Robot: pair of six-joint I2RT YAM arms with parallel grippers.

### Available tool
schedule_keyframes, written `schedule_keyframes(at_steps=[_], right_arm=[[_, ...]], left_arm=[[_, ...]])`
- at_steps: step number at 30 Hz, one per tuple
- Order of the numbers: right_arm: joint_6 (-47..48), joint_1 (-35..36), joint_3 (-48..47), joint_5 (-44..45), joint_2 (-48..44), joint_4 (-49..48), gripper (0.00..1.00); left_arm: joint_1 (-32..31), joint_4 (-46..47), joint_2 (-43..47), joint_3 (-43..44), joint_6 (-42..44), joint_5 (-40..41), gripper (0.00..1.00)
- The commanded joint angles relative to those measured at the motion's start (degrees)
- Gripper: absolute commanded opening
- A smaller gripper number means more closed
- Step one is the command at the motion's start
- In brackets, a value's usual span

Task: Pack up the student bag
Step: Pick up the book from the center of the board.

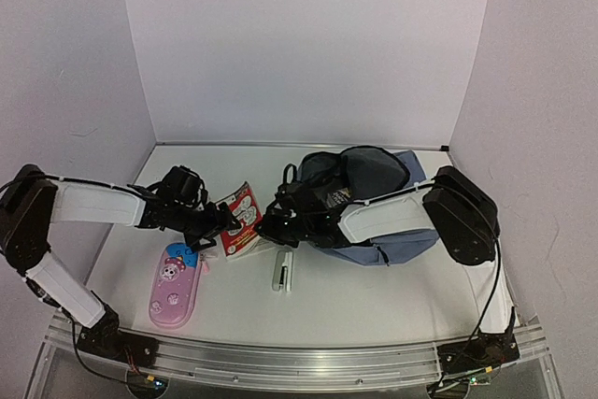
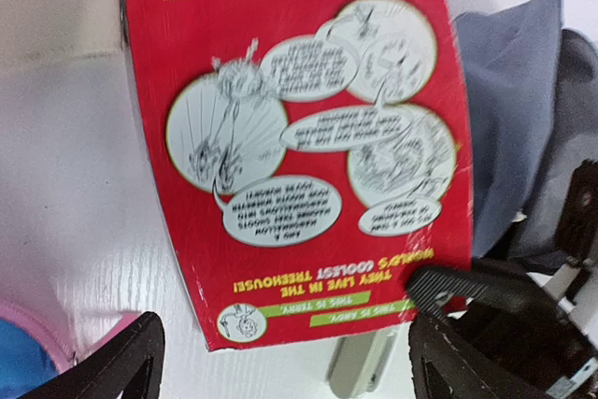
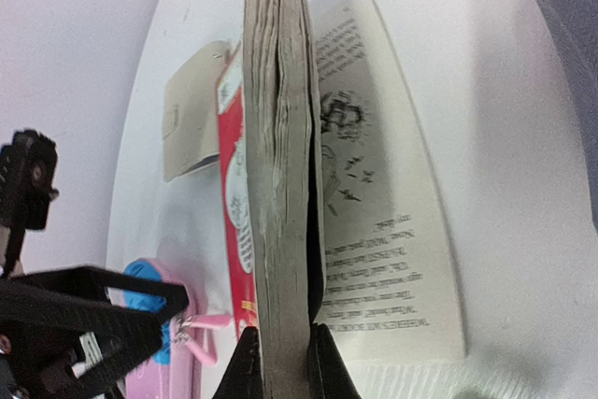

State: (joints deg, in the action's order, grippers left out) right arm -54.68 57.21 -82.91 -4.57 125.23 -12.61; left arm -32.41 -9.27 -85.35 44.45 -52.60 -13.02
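Count: 1 student bag (image 1: 402,248), 1 book (image 1: 243,217), 1 pink pencil case (image 1: 175,289), 1 small grey-white stapler-like item (image 1: 282,271).

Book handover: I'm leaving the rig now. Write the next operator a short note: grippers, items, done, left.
Left gripper: open, at the book's red cover, not gripping.
Right gripper: shut on the book's page block; one leaf splays loose.
The backpack sits on the table beneath the right arm, mouth open. The pencil case and a small grey item lie on the table near the arms.
Done: book grasped. Left: book, pencil case and grey item not yet in the backpack.
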Motion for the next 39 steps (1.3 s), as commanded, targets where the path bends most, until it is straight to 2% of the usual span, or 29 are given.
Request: schedule_keyframes(at_steps=[1, 4, 7, 16, 21, 26, 34, 39], right_arm=[[5.2, 0.5, 2.3, -3.8, -10.0, -7.6, 0.00], [8.8, 0.5, 3.3, -6.0, -13.4, -7.7, 0.00], [12.2, 0.5, 4.1, -8.4, -17.0, -7.7, 0.00], [19.6, -1.1, 6.6, -19.0, -27.0, -7.3, 0.00], [22.0, -3.6, 6.9, -29.8, -29.6, -7.3, 0.00], [22.3, -6.1, 8.7, -37.2, -33.4, -7.3, 0.00], [23.0, -7.8, 12.6, -45.6, -37.9, -7.1, 0.00], [23.0, -7.8, 14.2, -47.9, -39.9, -7.0, 0.00]], left_arm=[[0.8, -8.0, 10.8, 0.9, 3.7, 4.7, 0.95], [1.2, -11.8, 17.0, 1.8, 6.0, 5.3, 1.00], [1.8, -15.0, 22.9, 2.9, 8.8, 4.2, 1.00], [3.2, -21.0, 34.1, 8.3, 14.8, -4.7, 1.00], [3.2, -23.0, 34.9, 11.7, 17.3, -10.6, 1.00], [3.4, -26.3, 34.5, 14.5, 17.9, -11.7, 1.00], [3.8, -21.8, 33.1, 14.3, 15.5, -18.2, 1.00], [4.1, -21.1, 31.6, 14.8, 15.3, -19.6, 1.00]])
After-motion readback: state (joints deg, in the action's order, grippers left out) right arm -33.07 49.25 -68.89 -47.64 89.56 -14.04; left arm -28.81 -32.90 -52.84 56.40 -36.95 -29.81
